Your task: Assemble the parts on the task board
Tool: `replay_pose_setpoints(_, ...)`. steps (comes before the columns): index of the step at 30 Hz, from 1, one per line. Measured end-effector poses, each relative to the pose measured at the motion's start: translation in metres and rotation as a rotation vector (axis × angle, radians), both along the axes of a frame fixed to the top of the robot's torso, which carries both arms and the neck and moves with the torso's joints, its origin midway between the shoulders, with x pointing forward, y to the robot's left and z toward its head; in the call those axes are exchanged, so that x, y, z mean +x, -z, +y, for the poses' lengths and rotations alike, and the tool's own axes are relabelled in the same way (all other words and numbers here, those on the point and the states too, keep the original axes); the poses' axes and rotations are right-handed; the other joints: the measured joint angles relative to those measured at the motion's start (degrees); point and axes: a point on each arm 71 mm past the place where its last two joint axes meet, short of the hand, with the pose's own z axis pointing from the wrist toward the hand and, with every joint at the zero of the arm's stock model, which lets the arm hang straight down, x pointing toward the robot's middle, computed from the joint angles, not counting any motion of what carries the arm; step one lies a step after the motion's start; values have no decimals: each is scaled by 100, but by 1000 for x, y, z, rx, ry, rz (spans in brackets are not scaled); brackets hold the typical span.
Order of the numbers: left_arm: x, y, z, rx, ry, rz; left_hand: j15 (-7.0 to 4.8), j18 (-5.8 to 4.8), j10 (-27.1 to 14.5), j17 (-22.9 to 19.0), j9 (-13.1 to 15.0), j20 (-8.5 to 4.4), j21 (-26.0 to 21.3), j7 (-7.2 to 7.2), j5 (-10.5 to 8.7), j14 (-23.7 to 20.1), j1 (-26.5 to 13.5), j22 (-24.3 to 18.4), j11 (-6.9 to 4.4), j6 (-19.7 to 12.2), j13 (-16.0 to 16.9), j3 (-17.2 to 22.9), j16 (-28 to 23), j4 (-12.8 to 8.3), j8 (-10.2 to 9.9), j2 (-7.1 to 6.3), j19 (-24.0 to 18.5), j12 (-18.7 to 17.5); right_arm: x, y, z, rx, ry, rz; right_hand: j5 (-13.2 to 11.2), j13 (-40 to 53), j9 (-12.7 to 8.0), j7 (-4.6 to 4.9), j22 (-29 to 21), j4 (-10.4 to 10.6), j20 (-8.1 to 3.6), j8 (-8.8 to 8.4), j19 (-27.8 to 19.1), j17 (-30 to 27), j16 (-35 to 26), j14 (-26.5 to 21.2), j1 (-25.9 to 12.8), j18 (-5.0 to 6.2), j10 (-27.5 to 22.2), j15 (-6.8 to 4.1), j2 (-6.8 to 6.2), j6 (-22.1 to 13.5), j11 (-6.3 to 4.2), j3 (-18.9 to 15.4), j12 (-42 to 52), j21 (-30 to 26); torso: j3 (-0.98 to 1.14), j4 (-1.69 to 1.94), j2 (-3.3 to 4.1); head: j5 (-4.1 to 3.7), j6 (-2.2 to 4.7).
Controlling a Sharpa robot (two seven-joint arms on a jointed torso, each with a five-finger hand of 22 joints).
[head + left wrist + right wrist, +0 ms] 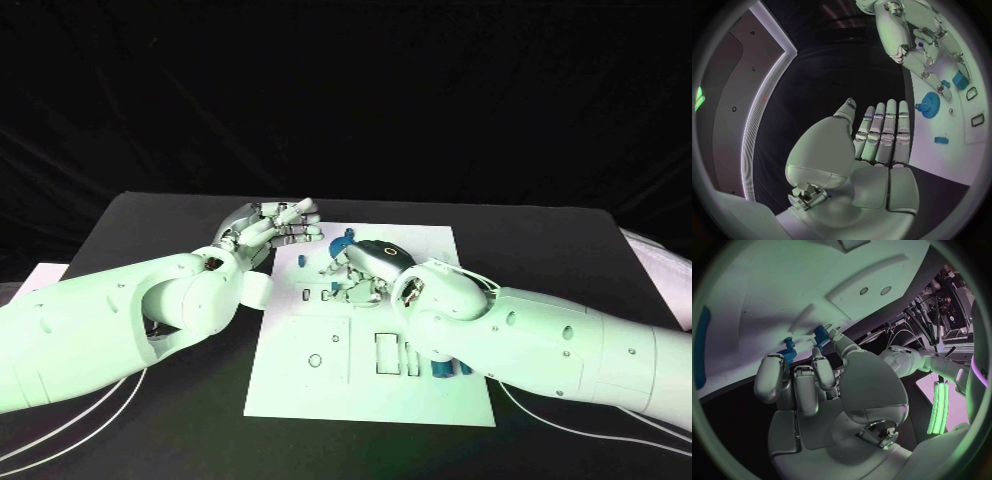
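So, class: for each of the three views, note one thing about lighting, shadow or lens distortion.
Head view: the white task board is bright against the dark table and backdrop, and the right hand partly covers it. Left wrist view: fisheye circle in a dark frame; the flat left hand is evenly lit. Right wrist view: the board's straight edges bend; bright green glare at the rim.

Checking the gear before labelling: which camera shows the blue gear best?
The left wrist view: the blue gear lies unobstructed on the white board, teeth visible. The head view shows it partly behind the right robot hand.
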Motion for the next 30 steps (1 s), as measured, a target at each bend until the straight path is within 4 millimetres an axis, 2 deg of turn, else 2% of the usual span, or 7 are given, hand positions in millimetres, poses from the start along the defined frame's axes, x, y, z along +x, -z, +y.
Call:
replay_pose_setpoints(6,1,0,1,0,0,1,-25,1,0,-20,0,0,0,0,0,52,0,0,0,0,-1,19,0,-19,0,0,0,0,-5,-5,-2,51,-14,-30,0,-38,6,6,-21,-8,0,0,0,0,-34,-20,25,0,-41,20,-25,-47,1,-58,-55,-18,-1,3,0,9,0)
replay_pose_setpoints(14,2,1,4,4,-7,2,-66,1,0,-40,0,-54,57,0,0,294,0,6,0,0,-24,65,41,-65,0,0,118,0,-15,-23,-23,88,-45,-48,0,-49,12,7,-36,18,21,0,-20,-1,-34,-1,-5,0,-61,40,-55,-131,21,-190,-54,-23,0,-3,-5,41,-12)
replay_pose_setpoints(18,3,2,6,7,-12,4,-194,1,95,66,12,-167,280,-19,0,768,0,94,-95,19,-27,123,362,-87,0,0,476,52,-20,-40,-39,110,-50,-64,6,-49,25,12,-36,41,21,4,-20,-1,-34,0,-5,0,-61,40,-55,-135,21,-214,-54,-23,2,-13,-11,49,-3)
replay_pose_setpoints(21,4,3,8,20,-17,7,-418,0,461,435,48,-406,697,-160,0,1515,-58,285,-267,162,75,148,1048,-63,89,-58,1090,255,-20,-55,-56,137,-35,-71,125,-40,63,-9,-36,64,21,69,-20,-1,-34,0,-3,0,-61,40,-53,-114,21,-237,-54,-29,4,-14,-17,44,5)
replay_pose_setpoints(24,5,4,12,50,-16,12,-642,1,852,1112,83,-635,1162,-299,0,2128,-163,521,-456,301,262,169,2015,-41,182,-132,1677,551,-16,-68,-76,170,3,-59,230,-57,93,-10,-102,64,19,109,-22,-1,-56,0,102,0,-72,40,52,-48,10,-237,-63,-82,14,-17,-37,43,4)
replay_pose_setpoints(27,7,4,17,118,-4,21,-790,0,1074,2758,133,-801,1585,-401,0,2610,-207,762,-580,403,547,175,3760,-13,296,-175,2055,937,-9,-80,-101,218,64,-21,264,-74,125,-37,-140,41,-1,170,-42,-2,-66,0,194,0,-80,40,144,43,1,-214,-79,-91,27,-29,-73,43,-14)
replay_pose_setpoints(30,12,-1,18,215,33,39,-878,0,1045,4481,282,-921,2046,-499,0,2964,-231,1067,-659,432,1097,224,5431,50,595,-199,2235,1620,-3,-89,-127,274,134,32,280,-92,143,-46,-187,6,-21,195,-62,-2,-96,0,245,1,-100,40,194,69,-19,-179,-99,-124,39,-42,-115,55,-26)
